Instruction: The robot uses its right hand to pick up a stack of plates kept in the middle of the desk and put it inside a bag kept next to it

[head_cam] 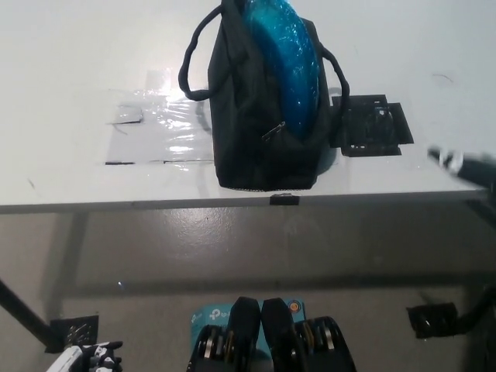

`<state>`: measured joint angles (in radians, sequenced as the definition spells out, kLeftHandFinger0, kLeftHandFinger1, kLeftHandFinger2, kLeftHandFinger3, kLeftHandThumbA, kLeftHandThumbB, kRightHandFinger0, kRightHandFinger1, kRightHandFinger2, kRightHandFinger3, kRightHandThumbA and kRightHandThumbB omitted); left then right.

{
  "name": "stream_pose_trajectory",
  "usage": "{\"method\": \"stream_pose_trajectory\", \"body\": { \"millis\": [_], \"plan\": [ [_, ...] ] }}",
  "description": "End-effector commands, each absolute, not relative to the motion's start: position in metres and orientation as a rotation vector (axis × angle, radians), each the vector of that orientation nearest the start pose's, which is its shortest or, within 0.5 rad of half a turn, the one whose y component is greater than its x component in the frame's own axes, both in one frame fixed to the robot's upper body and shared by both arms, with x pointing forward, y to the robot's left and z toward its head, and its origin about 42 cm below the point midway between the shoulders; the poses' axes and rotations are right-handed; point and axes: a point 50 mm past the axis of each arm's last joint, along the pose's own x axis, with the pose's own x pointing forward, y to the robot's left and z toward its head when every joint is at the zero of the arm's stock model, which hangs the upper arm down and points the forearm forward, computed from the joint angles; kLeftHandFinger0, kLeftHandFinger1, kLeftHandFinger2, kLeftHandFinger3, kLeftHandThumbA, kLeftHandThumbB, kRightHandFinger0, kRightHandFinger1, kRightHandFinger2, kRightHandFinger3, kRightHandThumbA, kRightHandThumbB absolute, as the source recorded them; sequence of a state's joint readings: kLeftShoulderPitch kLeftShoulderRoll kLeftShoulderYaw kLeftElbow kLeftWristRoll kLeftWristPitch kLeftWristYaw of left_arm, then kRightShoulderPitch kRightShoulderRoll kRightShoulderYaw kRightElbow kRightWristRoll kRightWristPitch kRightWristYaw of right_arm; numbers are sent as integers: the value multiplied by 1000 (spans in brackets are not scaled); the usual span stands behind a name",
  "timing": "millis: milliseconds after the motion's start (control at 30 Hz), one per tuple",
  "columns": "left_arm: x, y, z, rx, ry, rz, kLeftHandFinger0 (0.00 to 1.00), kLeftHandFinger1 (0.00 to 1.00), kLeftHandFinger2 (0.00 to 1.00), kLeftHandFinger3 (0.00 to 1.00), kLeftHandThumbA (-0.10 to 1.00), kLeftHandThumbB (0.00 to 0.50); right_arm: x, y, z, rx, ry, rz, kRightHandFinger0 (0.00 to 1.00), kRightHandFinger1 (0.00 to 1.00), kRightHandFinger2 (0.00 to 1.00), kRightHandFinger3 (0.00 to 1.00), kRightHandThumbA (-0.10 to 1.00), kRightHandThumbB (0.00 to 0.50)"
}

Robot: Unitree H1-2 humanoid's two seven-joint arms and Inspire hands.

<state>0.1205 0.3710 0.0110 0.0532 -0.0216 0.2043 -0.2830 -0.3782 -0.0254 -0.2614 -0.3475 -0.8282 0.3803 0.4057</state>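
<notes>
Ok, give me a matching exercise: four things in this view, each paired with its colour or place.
Things:
1. stack of plates
2. bag
3. left hand
4. clear plastic sheet

Descriptions:
A. lower left corner, below the desk
B. blue, standing inside the bag
C. flat on the desk, left of the bag
D. black, near the desk's front edge

Pairs: 1-B, 2-D, 3-A, 4-C

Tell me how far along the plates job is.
It looks finished: the blue plates stand on edge inside the black bag on the desk. Nothing is in hand; the white left hand rests at lower left, and the right hand is barely visible at the right edge.
</notes>
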Motion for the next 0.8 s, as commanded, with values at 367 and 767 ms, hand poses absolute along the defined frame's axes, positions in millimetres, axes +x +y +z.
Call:
{"method": "stream_pose_trajectory", "body": {
  "millis": [367,767],
  "plan": [
    [242,350,72,322,357,-222,807,795,852,903,-100,174,238,-241,133,-463,-212,-10,1000,1000,1000,1000,1000,254],
    [247,352,80,323,342,-207,794,791,854,916,-100,171,206,-296,33,-152,-17,-147,610,782,833,1000,917,165]
  ]
}}
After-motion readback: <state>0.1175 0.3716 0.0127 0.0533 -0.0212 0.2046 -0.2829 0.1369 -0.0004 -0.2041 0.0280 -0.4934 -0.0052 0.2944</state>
